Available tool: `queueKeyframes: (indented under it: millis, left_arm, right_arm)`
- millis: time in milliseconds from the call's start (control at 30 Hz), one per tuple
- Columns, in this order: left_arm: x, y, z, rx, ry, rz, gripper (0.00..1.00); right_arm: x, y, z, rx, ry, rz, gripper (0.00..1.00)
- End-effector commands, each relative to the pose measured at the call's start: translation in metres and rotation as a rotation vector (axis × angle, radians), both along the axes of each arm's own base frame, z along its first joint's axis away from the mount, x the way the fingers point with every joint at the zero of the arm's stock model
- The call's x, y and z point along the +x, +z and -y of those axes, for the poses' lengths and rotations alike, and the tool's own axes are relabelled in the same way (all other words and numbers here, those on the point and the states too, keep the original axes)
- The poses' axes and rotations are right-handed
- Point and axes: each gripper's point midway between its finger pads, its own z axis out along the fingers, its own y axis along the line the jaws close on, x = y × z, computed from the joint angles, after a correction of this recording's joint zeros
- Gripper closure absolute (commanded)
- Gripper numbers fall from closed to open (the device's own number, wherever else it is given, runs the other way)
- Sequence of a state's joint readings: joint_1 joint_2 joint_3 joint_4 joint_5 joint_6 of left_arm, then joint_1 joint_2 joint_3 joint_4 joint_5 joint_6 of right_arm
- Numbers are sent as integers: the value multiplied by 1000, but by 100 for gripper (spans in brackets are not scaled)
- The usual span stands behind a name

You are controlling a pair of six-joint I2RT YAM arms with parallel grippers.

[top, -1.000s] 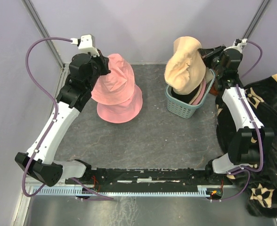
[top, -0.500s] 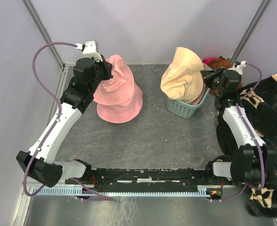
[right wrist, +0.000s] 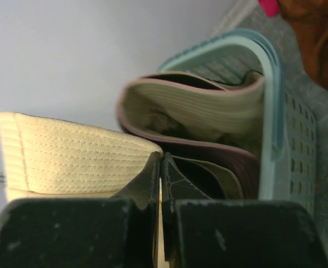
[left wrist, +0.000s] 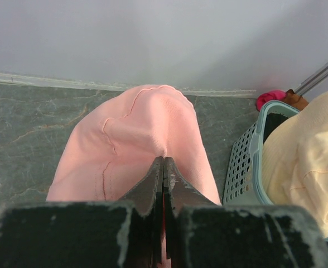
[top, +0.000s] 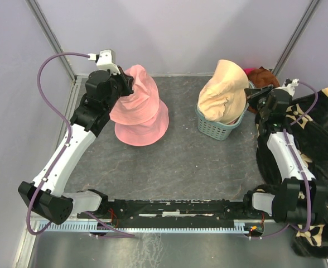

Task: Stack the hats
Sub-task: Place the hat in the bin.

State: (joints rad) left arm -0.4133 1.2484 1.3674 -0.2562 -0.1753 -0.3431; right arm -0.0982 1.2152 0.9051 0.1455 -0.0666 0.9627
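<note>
A pink hat (top: 139, 106) lies on the table at the back left, with another pink hat held up above it by my left gripper (top: 126, 85). In the left wrist view the left gripper (left wrist: 164, 162) is shut on the pink hat (left wrist: 130, 145). My right gripper (top: 251, 92) is shut on the brim of a beige hat (top: 224, 92) and holds it over the teal basket (top: 217, 127). In the right wrist view the right gripper (right wrist: 162, 157) pinches the beige hat (right wrist: 63, 151). More hats (right wrist: 208, 111) lie folded inside the basket (right wrist: 275, 117).
A rust-brown cloth (top: 263, 75) and something bright pink lie behind the basket. A black blanket with beige floral pattern (top: 320, 162) hangs at the right beside the right arm. Grey walls close the back and sides.
My right gripper has dropped and moved right with the beige hat, which now hangs lower over the basket. The left gripper has shifted slightly, still holding the pink hat.
</note>
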Motion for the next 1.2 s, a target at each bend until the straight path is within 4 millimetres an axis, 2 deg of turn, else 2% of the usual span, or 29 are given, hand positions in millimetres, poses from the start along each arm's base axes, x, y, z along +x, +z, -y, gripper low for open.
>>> queueKeyframes:
  millis: [0,167,200,333,500,667,1000,1167]
  left_arm:
    - [-4,22,1,-63,-11,57,97]
    - [-4,17,4,-70,-21,47,97]
    - [-5,17,4,-73,-23,45,97]
    - [-6,14,4,-75,-26,41,97]
    - [-7,11,4,-75,-26,36,97]
    - [-8,7,4,-76,-25,33,97]
    - [-11,8,1,-76,-26,34,97]
    - [-13,7,0,-74,-24,29,97]
  right_arm:
    - [5,-26,-6,-5,33,-36,99]
    - [4,-46,-7,-14,35,-81,98]
    - [3,-48,-7,-15,32,-88,95]
    - [-1,-50,-8,-21,33,-95,72]
    - [-10,-31,-4,-54,12,-67,53]
    - [-26,-5,2,-94,-23,-26,43]
    - [-48,18,5,-107,-58,17,38]
    - [-63,57,-7,-146,-31,103,37]
